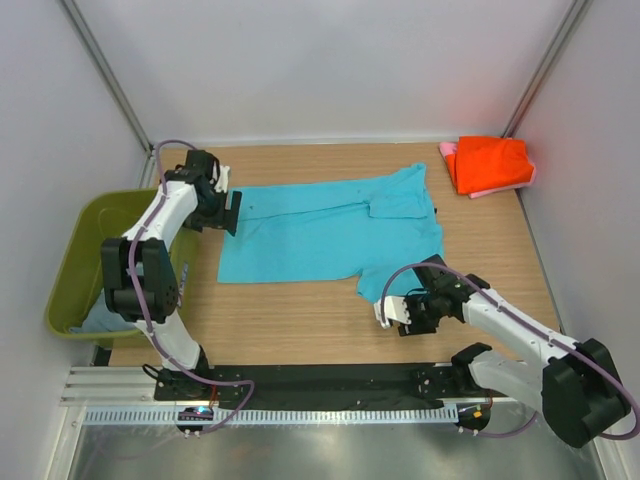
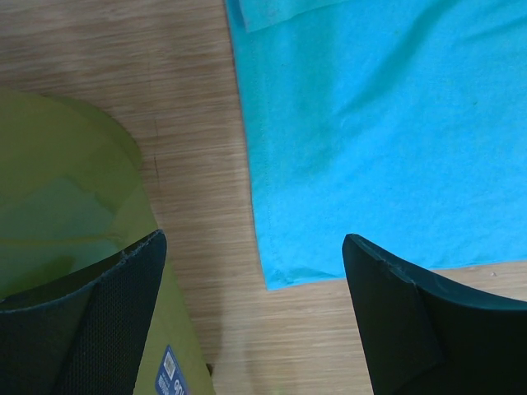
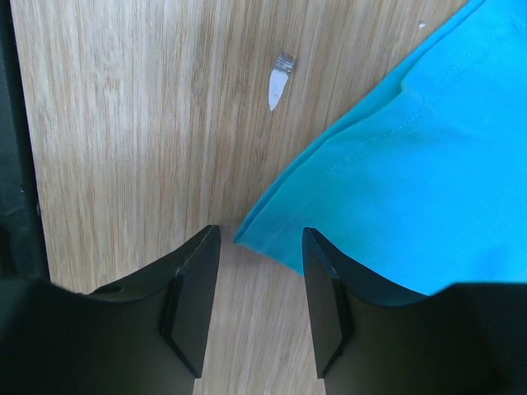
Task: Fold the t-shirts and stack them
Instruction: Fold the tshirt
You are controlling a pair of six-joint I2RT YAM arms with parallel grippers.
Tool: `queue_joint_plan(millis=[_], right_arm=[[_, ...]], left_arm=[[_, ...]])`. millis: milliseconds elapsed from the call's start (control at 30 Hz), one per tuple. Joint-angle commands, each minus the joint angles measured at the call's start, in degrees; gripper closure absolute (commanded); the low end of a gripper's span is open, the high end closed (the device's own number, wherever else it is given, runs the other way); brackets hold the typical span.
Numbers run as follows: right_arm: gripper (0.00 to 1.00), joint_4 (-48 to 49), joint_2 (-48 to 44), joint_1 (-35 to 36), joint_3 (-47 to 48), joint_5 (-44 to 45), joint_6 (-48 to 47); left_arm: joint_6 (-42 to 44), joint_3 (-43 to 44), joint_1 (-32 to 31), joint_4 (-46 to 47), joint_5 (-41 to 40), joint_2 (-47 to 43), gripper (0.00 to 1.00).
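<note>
My left gripper (image 2: 254,240) hangs with its jaws spread wide and nothing between them, over the left edge of the turquoise t-shirt (image 1: 320,235), which lies spread flat in the middle of the table (image 1: 300,325). Just beside that gripper, at the table's left side, stands the olive-green bin (image 1: 66,265). In its bottom lies what I take for the grey-blue t-shirt (image 1: 100,318), mostly hidden by my arm. My right gripper (image 3: 258,233) sits low at the turquoise shirt's near right corner, jaws about half open with the hem corner between them, not pinched. At the far right corner the folded orange-red t-shirt (image 1: 492,162) lies on the pink t-shirt (image 1: 447,150).
</note>
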Motion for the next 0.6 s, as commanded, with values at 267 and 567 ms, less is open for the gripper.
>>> queue_joint_plan(millis=[267,567], right_arm=[[0.82,4.2,4.6,0.9,1.0,1.8,1.1],[0.99,-0.5,-1.0,0.9,3.5,3.4,2.7]], left_arm=[[0.3,1.7,0.1,-1.6,-2.6,0.1,0.12],[-1.8,-4.2,0.1,-3.2,-2.1,-2.4,0.19]])
